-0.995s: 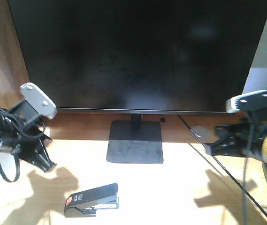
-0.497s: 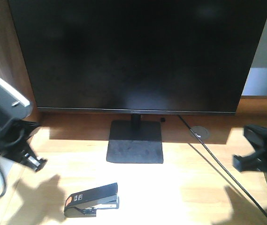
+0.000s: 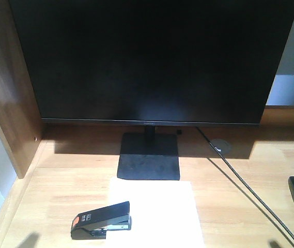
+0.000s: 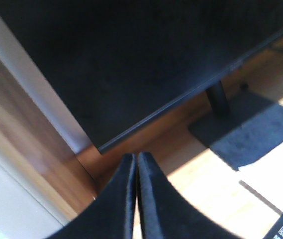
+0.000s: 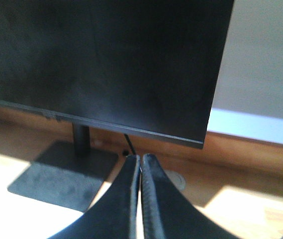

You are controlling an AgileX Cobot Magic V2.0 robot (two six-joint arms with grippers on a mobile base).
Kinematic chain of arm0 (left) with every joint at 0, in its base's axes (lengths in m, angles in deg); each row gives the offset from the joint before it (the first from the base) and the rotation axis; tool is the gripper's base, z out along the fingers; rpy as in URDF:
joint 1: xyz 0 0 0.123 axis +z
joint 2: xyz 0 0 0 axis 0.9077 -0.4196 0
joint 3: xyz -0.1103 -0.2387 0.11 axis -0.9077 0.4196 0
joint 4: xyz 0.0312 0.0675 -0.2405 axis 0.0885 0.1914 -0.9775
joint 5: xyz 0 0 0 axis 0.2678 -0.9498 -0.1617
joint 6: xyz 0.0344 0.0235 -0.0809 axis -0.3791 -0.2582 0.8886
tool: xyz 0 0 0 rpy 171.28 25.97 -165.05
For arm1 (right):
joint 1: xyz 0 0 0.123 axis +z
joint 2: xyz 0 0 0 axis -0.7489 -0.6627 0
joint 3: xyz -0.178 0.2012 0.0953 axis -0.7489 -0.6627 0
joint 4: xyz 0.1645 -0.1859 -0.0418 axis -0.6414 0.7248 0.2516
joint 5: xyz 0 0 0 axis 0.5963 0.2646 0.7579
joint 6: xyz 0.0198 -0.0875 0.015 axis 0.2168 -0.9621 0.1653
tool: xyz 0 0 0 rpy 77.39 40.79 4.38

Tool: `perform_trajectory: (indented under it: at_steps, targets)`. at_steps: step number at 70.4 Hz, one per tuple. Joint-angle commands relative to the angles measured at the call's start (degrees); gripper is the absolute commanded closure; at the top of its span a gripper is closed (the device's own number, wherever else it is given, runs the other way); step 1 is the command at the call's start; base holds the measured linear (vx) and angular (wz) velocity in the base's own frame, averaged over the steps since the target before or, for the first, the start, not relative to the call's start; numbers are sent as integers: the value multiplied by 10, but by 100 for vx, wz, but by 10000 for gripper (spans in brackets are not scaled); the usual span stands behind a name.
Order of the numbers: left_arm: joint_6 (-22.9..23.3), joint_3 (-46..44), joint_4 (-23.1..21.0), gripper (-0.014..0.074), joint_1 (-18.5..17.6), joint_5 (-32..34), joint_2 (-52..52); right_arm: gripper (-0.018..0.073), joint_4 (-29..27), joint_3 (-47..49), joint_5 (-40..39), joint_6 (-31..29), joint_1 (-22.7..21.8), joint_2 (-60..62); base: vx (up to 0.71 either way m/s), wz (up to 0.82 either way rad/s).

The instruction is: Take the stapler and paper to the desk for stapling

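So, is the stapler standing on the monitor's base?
No, the stapler lies on the paper, in front of the monitor base.

An office: a monitor [image 3: 149,62] and stapler [image 3: 101,220] on a wooden desk [image 3: 240,212].

paper [image 3: 162,212] cut off by the bottom edge, its left part hidden under stapler [image 3: 101,220]; monitor [image 3: 152,57] top cropped

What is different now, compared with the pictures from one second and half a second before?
Both arms drew back outward to the sides and have almost left the front view. The left gripper and the right gripper are shut on nothing. The paper now shows plainly on the desk, where earlier there was only glare. The stapler stayed in place on the paper's left edge; the monitor and cable are unchanged.
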Motion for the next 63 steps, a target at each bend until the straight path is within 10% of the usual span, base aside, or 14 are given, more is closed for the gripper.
perform_trajectory:
  at_steps: [1, 63]
  targets:
    - [7, 4, -1, 603, -3, 33, 44, 566, 17, -4, 6, 12, -2, 35, 0, 0]
    - [7, 27, -1, 603, -3, 7, 108, 565, 20, -25, 7, 9, -2, 66, 0, 0]
